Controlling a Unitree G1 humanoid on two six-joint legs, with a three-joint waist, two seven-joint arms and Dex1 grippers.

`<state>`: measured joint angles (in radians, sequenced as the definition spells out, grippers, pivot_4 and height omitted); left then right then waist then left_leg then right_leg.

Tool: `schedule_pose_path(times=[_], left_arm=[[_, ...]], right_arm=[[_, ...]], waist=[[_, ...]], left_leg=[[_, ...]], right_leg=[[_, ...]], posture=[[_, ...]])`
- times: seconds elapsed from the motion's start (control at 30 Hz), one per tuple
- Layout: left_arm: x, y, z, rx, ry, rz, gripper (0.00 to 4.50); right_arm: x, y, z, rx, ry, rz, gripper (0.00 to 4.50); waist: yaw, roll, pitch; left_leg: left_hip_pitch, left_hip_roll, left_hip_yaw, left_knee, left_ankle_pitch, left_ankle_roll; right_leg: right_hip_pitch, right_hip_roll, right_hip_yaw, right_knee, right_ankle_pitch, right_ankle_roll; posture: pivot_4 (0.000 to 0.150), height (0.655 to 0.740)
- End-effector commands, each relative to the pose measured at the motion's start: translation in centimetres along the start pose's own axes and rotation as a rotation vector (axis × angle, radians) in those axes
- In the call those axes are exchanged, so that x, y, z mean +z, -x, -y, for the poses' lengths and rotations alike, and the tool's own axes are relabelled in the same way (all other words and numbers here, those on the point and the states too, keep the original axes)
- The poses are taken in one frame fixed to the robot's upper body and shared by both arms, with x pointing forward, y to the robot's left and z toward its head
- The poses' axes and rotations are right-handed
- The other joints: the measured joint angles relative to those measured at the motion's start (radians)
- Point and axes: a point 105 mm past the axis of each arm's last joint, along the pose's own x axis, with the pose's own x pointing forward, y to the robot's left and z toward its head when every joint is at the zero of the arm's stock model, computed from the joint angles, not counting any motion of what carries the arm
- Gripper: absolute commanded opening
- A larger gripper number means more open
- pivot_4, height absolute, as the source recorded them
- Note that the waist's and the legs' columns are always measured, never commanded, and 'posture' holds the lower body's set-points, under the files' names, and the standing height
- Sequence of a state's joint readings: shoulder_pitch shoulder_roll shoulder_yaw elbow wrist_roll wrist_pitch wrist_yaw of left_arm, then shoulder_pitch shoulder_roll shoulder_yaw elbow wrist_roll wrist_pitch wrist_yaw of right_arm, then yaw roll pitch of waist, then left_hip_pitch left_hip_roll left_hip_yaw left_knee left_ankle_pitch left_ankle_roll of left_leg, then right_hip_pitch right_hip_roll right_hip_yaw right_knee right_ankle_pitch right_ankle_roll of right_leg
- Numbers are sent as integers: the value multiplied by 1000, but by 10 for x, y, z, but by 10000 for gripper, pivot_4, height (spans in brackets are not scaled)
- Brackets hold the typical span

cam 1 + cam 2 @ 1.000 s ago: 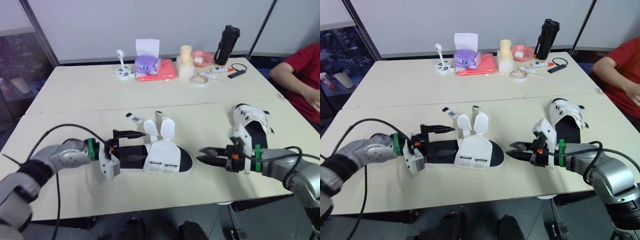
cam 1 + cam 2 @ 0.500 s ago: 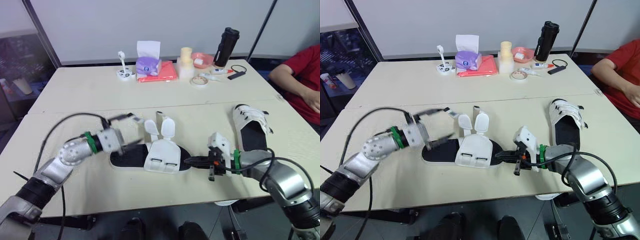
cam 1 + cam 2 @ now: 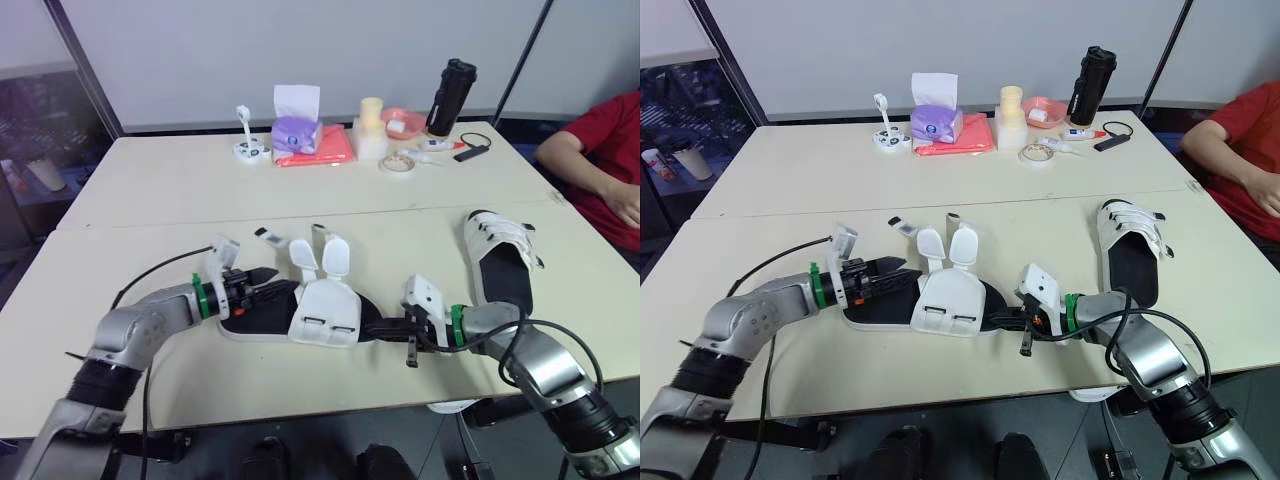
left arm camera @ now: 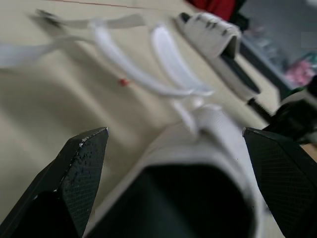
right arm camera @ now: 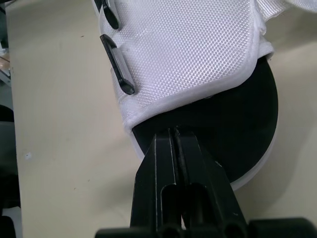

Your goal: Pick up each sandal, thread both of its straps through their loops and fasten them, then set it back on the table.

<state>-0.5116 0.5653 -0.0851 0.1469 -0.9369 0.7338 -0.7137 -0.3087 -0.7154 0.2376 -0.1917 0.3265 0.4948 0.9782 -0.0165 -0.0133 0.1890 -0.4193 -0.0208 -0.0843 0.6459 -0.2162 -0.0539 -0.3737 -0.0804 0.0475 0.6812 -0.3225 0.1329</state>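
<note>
A white sandal with a black sole (image 3: 325, 312) lies flat at the table's front centre, its two loose straps (image 3: 320, 255) standing up behind the upper. My left gripper (image 3: 272, 288) is open at the heel end, and the left wrist view has its fingers (image 4: 79, 168) spread wide either side of the heel. My right gripper (image 3: 373, 327) is shut, its tip touching the black sole at the toe (image 5: 237, 124). A second white sandal (image 3: 500, 255) lies to the right, with its straps across the upper.
Along the far edge stand a purple tissue box (image 3: 295, 128), a red cloth (image 3: 318, 147), a cream cup stack (image 3: 370, 122), a pink bowl (image 3: 403, 118), a tape roll (image 3: 397, 162) and a black bottle (image 3: 450, 95). A person in red (image 3: 600, 150) sits at the right.
My left gripper swung up and turned, then came back low to the sandal's heel. My right gripper slid left to the toe and its fingers closed together.
</note>
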Motion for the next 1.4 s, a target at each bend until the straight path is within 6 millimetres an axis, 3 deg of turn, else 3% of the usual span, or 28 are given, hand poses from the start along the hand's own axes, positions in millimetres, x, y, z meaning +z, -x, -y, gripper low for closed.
schedule_pose_path(times=[0.03, 0.17, 0.3, 0.57, 0.67, 0.9, 1.03, 1.13, 1.23, 1.27, 1.4], left_arm=[[20, -7, -2, -14, 76, 68, 45000], [29, -26, -7, -33, 214, 91, 45000], [41, -43, -26, 10, 341, 177, 45000], [48, -50, -64, 152, 504, 278, 45000], [52, -52, -69, 185, 484, 310, 36641], [56, -57, -71, 209, 455, 334, 364], [64, -56, -70, 209, 394, 339, 364], [79, -60, -58, 172, 122, 297, 364], [95, -65, -29, 73, -330, 236, 364], [92, -64, -19, 53, -573, 185, 364], [62, -52, -1, -38, -1261, 20, 364]], right_arm=[[-3, -6, -1, 6, 6, -12, 587], [-3, -8, -2, 3, 9, -11, 587], [-4, -12, -1, 0, 15, -11, 587], [-3, -16, 0, -12, 34, -5, 587], [-3, -17, -1, -16, 35, -1, 0], [-3, -20, -2, -25, 34, 7, 0], [-5, -21, -1, -32, 39, 3, 0], [-6, -21, 2, -42, 46, -1, 0], [-8, -19, 5, -48, 48, -5, 0], [-9, -18, 6, -52, 46, -7, 0], [-13, -17, 8, -60, 39, -10, 0]], waist=[[0, 0, 0], [-2, 0, 0], [-3, -1, 0], [-7, -1, 0], [-4, -1, 0], [-4, -1, 0], [-4, -2, 0], [-3, -2, 0], [0, -3, 0], [-1, -2, 0], [-2, -2, 0]], left_leg=[[0, 0, 0, 0, 0, 0], [1, 0, 0, -1, 0, 0], [2, 0, 0, -1, 0, 0], [2, 0, 0, -1, 0, 0], [2, 0, 0, -1, 0, 0], [2, 0, 0, -1, 0, 0], [2, 0, 0, -2, 0, 0], [2, 0, 1, -2, 0, 0], [2, 0, 1, -2, 0, -1], [2, 0, 1, -2, 0, -1], [6, 0, 3, -10, 1, -2]], right_leg=[[0, 0, 0, 0, 0, 0], [1, 0, 0, 0, 0, 0], [1, 0, 0, 0, 0, 0], [1, 0, 0, 0, 0, 0], [1, 0, 0, -1, 0, 0], [1, 0, 0, -1, 0, 0], [1, 0, 0, -1, 0, 0], [1, 0, 0, -1, 0, 0], [1, 0, 0, -2, 0, 0], [1, 0, 0, -2, 0, 0], [4, 0, 2, -8, 1, -1]], posture=[[1500, 7400], [1500, 7400], [1500, 7400], [1500, 7400], [1500, 7400], [1500, 7400], [1500, 7400], [1500, 7400], [1500, 7400], [1500, 7400], [1500, 7400]])
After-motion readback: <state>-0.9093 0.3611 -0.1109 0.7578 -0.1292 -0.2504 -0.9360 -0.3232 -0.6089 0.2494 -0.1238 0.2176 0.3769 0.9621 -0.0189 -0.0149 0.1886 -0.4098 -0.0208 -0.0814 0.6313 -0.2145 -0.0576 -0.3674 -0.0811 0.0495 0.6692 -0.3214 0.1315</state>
